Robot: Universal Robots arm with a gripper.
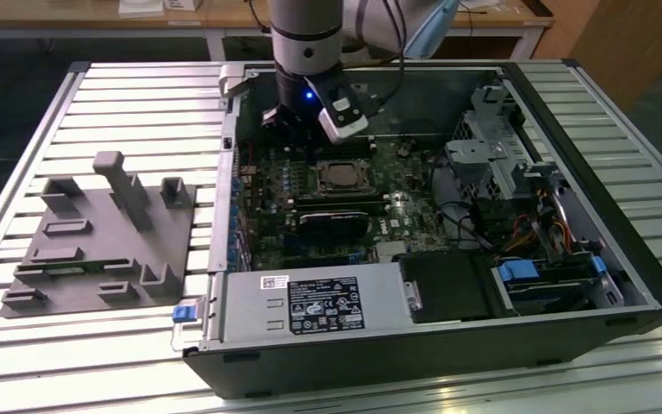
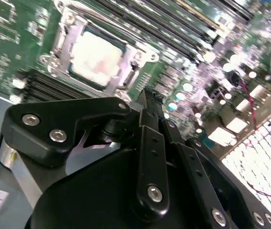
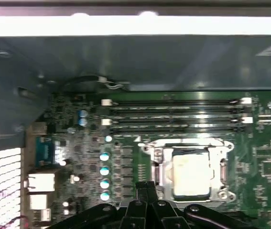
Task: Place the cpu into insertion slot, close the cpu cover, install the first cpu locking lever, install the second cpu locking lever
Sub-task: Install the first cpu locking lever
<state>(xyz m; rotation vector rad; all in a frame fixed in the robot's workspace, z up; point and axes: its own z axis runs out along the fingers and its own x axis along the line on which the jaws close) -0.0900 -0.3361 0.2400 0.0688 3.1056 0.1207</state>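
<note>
Silvery cpu cover (image 3: 221, 167) rims the cpu (image 3: 191, 171), closed jaws near its edge.

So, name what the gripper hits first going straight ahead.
The gripper probably meets the green circuit board right beside the cpu cover, or the cover's edge itself; depth is unclear.

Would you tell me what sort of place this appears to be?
Probably a robotics lab bench: a robot arm reaches into an open computer case lying on a slatted metal table, a grey fixture tray beside it.
</note>
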